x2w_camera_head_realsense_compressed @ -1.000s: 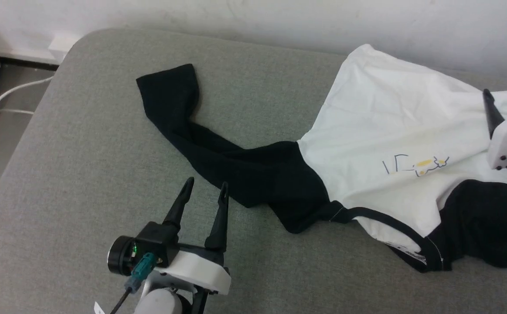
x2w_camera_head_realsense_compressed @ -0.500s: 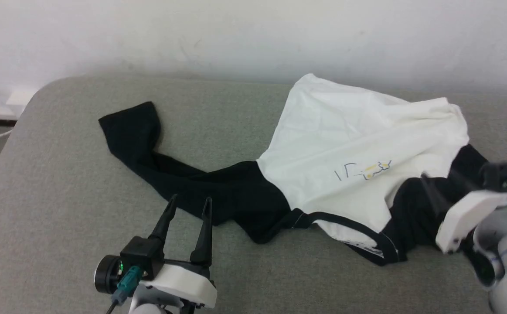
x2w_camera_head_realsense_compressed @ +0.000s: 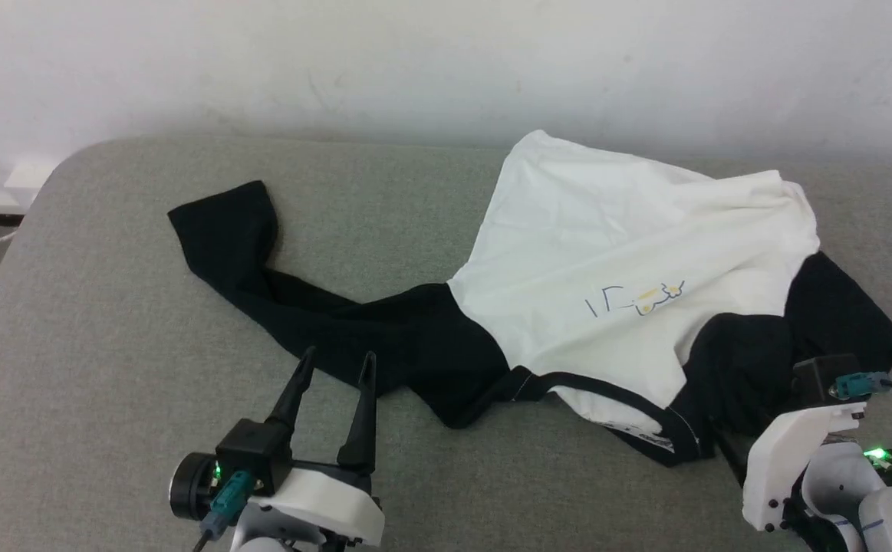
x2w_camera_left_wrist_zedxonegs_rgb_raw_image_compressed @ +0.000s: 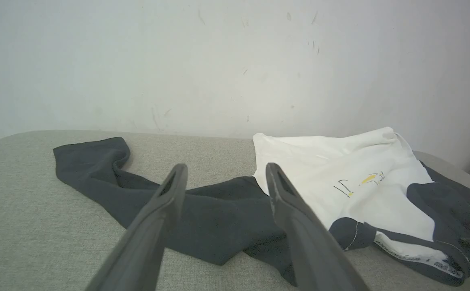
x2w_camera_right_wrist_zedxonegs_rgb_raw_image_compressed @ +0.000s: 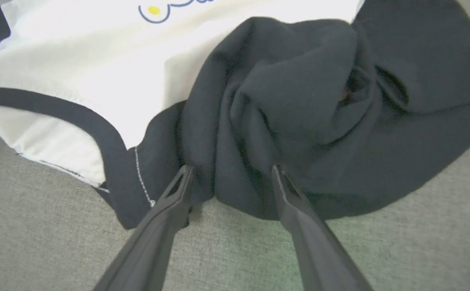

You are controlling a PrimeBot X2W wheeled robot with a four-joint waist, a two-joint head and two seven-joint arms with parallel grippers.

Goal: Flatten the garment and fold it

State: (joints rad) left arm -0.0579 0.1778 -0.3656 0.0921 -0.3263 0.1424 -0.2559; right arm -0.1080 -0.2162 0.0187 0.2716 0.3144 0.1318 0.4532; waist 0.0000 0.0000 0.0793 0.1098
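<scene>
Head view has swung since a second ago, so the whole-frame shift is camera, not cloth. The garment (x2w_camera_head_realsense_compressed: 607, 245) lies the same: spread but crumpled on the grey upholstered surface (x2w_camera_head_realsense_compressed: 108, 345), white body toward the wall, cartoon print (x2w_camera_head_realsense_compressed: 637, 299) face up, neck trim (x2w_camera_head_realsense_compressed: 607, 383) at the near edge. One black sleeve (x2w_camera_head_realsense_compressed: 300, 307) trails out to the robot's left with a kink near the cuff. The other sleeve (x2w_camera_right_wrist_zedxonegs_rgb_raw_image_compressed: 299, 101) is balled up at the right.

Real change: the right gripper (x2w_camera_right_wrist_zedxonegs_rgb_raw_image_compressed: 231, 167) has left the far side of the white body and come down to the near edge of the bunched sleeve. Its fingers are spread, nothing held, and a fold sits between the tips; contact can't be told. The left gripper (x2w_camera_head_realsense_compressed: 339, 354) stays put with fingers spread, empty, tips just short of the long sleeve.

Judgement: still the flattening stage, no fold made. Right arm looks set to pinch the wad and pull it out straight. Risk is grabbing several layers and dragging the body along.
</scene>
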